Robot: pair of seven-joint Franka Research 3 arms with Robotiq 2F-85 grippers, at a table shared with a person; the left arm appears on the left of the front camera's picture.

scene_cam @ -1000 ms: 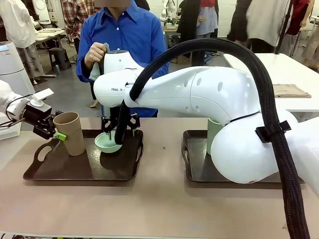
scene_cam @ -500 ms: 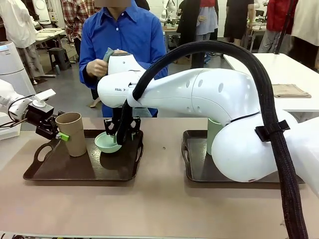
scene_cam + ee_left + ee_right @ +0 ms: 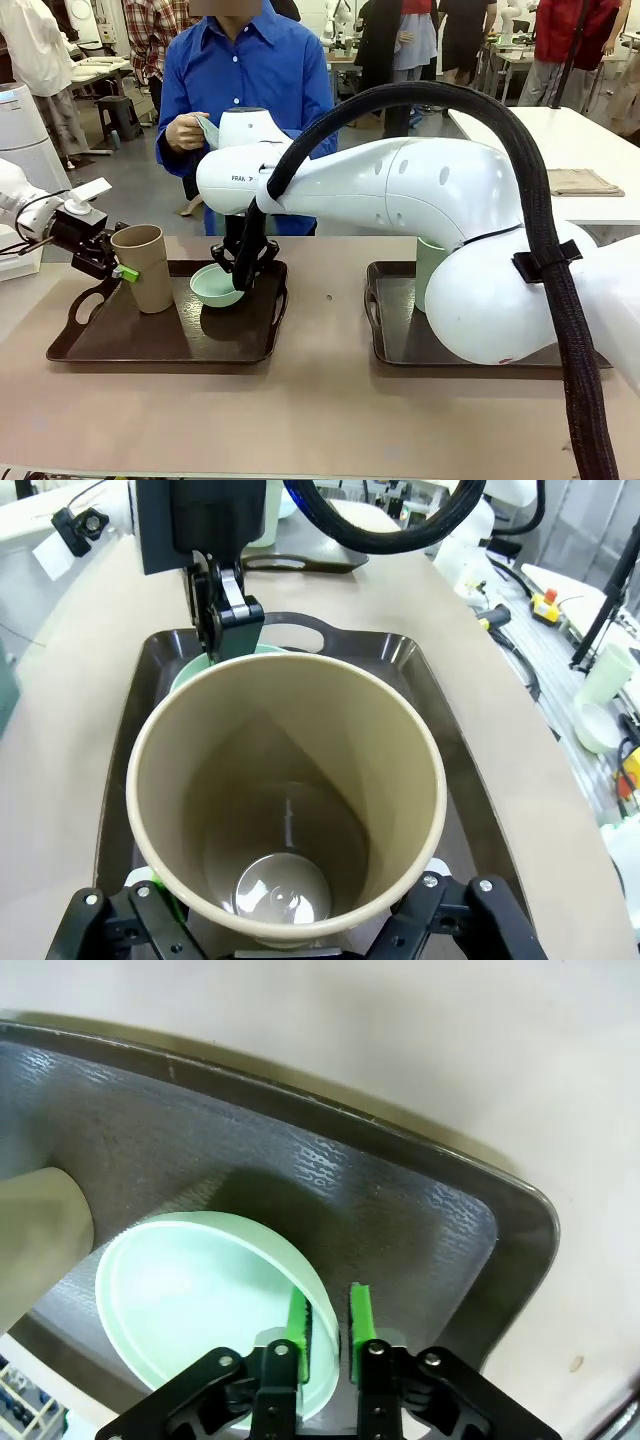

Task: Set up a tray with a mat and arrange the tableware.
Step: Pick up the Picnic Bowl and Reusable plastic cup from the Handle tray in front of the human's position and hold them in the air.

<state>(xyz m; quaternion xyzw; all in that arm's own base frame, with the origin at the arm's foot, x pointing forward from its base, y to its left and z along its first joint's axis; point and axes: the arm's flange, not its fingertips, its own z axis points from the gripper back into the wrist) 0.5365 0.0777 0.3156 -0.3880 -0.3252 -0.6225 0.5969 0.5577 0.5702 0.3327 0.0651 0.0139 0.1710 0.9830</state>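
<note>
Left gripper (image 3: pixel 118 270) clamped on tan cup (image 3: pixel 145 270), upright at left end of left tray (image 3: pixel 150 342), by handle. Right gripper (image 3: pixel 328 1328) pads straddled mint bowl (image 3: pixel 200 1295) rim, narrowly apart; whether pinching, unclear. Bowl sat near tray's far right corner; near half bare.

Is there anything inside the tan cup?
Nothing: the left wrist view looks straight into the tan cup down to its bare bottom. The tray surface beneath it is bare.

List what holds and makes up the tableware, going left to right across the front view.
left gripper → tan cup → mint green bowl → sage green cup
</note>
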